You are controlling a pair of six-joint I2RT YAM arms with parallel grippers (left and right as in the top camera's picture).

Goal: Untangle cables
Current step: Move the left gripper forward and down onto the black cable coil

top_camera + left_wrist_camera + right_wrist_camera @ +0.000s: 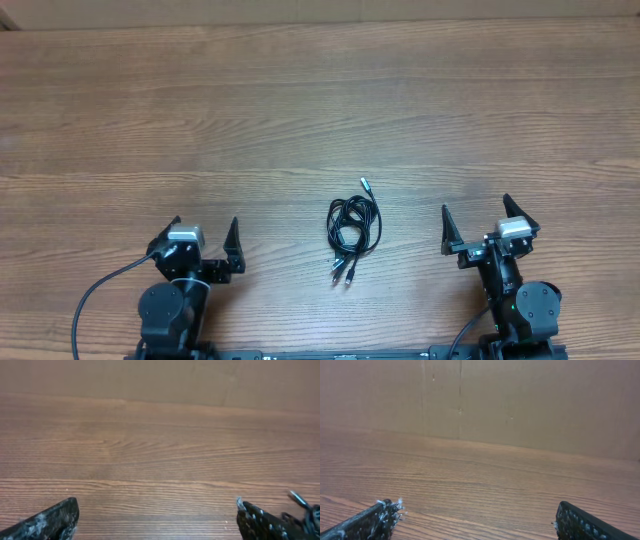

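You've got the left gripper and right gripper spread wide, empty, at the table's near edge, with the bundled black cables between them, untouched.

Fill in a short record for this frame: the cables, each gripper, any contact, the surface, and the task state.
cables: one coiled bundle of thin black cables, lying flat between the two arms, plug ends sticking out at its far and near sides
left gripper: left gripper open, empty, off to one side of the bundle
right gripper: right gripper open, empty, off to the other side
contact: none, both grippers are apart from the cables
surface: wooden table
task state: bundle coiled, not yet untangled
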